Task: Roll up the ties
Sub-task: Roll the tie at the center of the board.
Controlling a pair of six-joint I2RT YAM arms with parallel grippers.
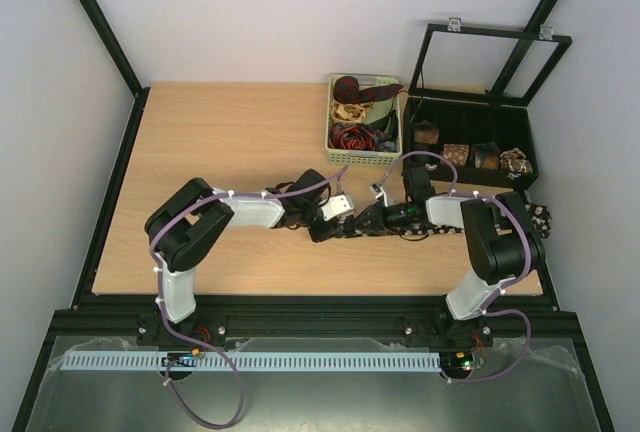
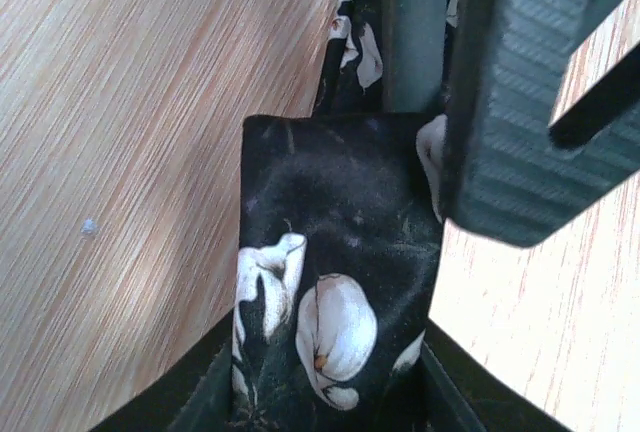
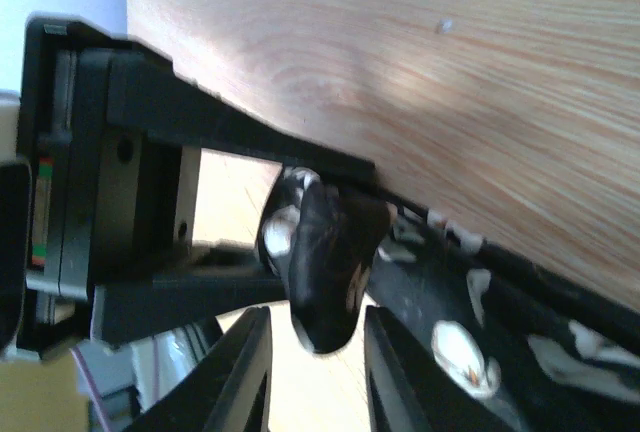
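A black tie with white flowers point(image 2: 340, 212) lies across the table between both arms; its far end shows at the right edge in the top view point(image 1: 541, 218). My left gripper point(image 2: 325, 407) is shut on a folded end of it, the fabric filling the gap between the fingers. My right gripper point(image 3: 318, 322) is open, and the same fold of the tie point(image 3: 325, 252) hangs between its fingers with gaps on both sides. Both grippers meet at mid-table, the left gripper point(image 1: 338, 224) facing the right gripper point(image 1: 370, 220).
A green basket point(image 1: 334, 120) of loose ties stands at the back centre. A black compartment box point(image 1: 470, 132) with its lid up holds several rolled ties at the back right. The right gripper's ribbed finger point(image 2: 520, 102) hangs close over the tie.
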